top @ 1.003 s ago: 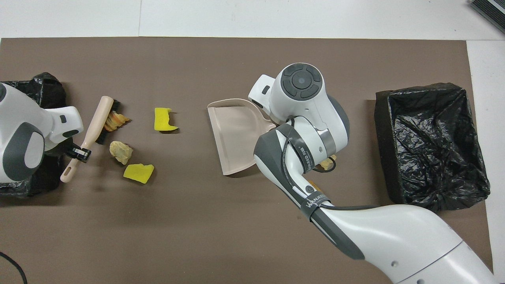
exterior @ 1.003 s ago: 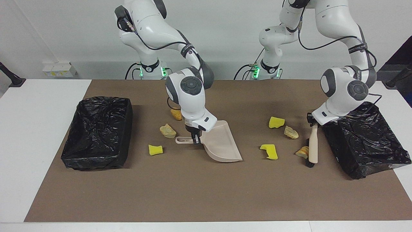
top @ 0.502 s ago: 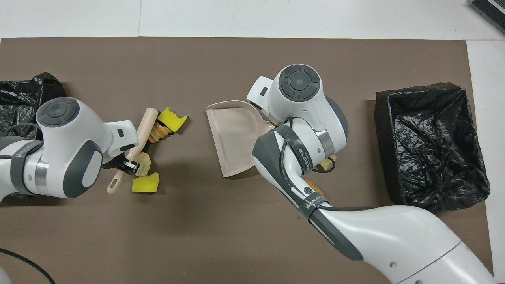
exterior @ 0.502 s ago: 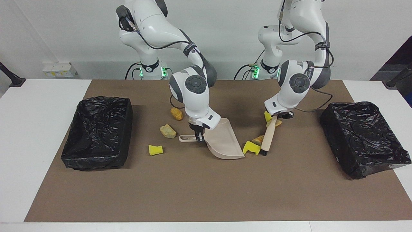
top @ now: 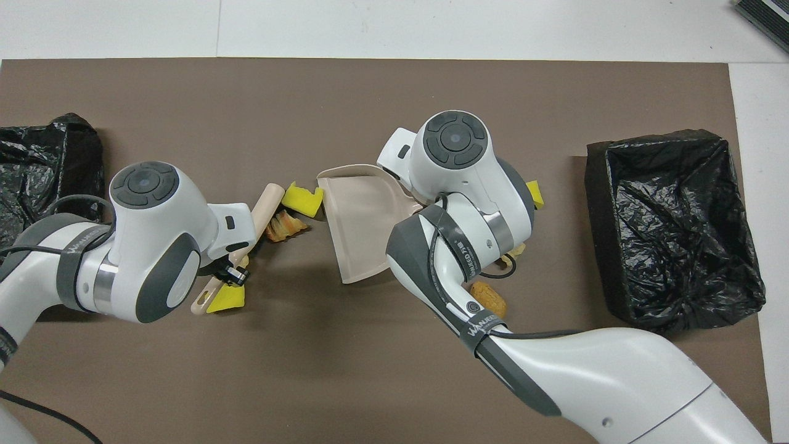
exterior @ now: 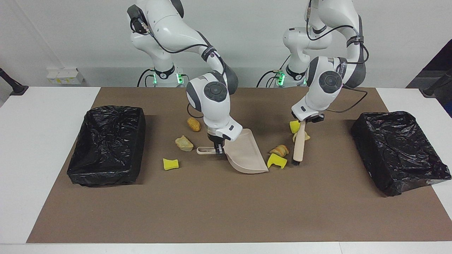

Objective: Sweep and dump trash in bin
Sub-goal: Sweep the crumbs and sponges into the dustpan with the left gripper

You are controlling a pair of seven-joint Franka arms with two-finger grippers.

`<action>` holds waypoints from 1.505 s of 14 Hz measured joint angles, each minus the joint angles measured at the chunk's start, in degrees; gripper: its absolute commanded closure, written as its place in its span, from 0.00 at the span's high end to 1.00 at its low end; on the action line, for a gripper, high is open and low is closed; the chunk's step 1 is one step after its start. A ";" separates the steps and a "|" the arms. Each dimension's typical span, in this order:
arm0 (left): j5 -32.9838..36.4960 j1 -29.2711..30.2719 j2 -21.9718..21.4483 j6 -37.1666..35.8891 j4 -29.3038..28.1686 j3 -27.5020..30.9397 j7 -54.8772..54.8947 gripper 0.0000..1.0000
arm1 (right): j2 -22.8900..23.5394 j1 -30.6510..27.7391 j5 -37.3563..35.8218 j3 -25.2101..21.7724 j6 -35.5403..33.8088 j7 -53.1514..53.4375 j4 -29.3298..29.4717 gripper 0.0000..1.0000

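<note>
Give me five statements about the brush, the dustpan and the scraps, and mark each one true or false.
1. The right gripper is shut on the dustpan handle. True.
2. The brush lies flat on the mat with no gripper on it. False: the left gripper is shut on its handle and holds it up on end, bristles down.
3. A yellow scrap lies by the dustpan's open mouth. True.
4. Scraps already lie inside the dustpan. False: its tray is bare.
5. Both bins are lined with white bags. False: the bin at the right arm's end and the other bin both have black bags.
</note>
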 measured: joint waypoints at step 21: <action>-7.65 -4.97 -7.18 13.12 -17.18 -0.09 -31.46 0.00 | -0.06 0.06 0.20 0.18 4.52 14.04 -2.75 0.00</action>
